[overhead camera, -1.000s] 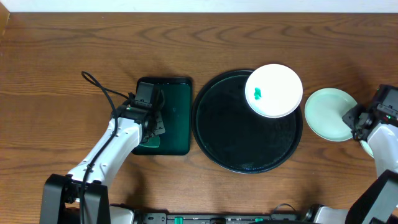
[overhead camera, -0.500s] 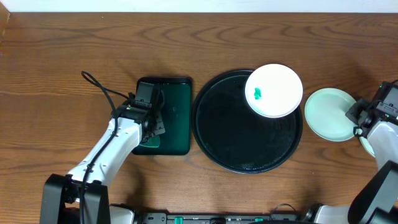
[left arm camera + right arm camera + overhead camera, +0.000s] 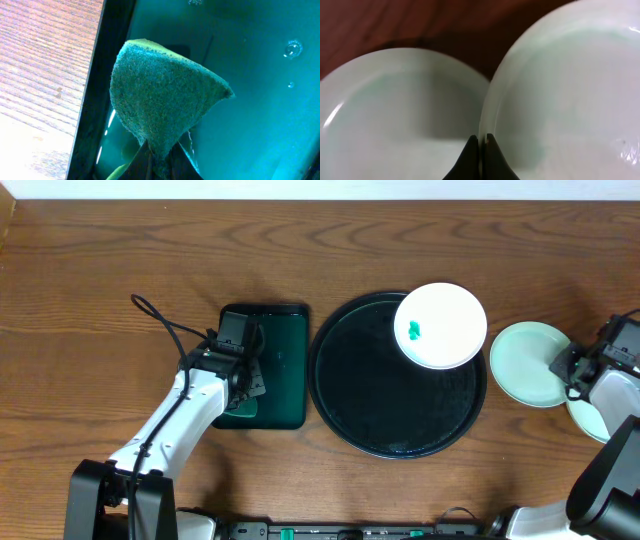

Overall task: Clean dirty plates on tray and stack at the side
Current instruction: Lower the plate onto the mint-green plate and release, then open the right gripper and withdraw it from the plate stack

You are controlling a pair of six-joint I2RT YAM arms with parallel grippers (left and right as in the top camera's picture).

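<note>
The black tray (image 3: 400,420) sits near the middle of the table (image 3: 100,280), and everything else is placed from it. On the tray's upper right part, overhanging its rim, lies the smeared plate (image 3: 441,325), white, with a small green smear (image 3: 414,331) left of its centre. The rest of the tray is bare and glossy.

Just beside the tray on its right, off it and on the wood, lies the mint plate (image 3: 525,363). A third plate (image 3: 588,420) lies further right of the tray and a little lower, partly hidden under the right arm. In the right wrist view the two pale plates meet, one rim lapping over the other.

The right tool (image 3: 481,150) is at the mint plate's edge furthest from the tray. Its fingers are clenched together on that thin rim, with no gap showing between them.

Just left of the tray stands the dark green tray (image 3: 275,360), rectangular, with a few water drops on its floor. The left tool (image 3: 157,162) hangs over the side of it furthest from the black tray. It is clenched on the green sponge (image 3: 160,100), nipping it at one end so the sponge folds into a cone above the wet floor, close to the green tray's dark wall
</note>
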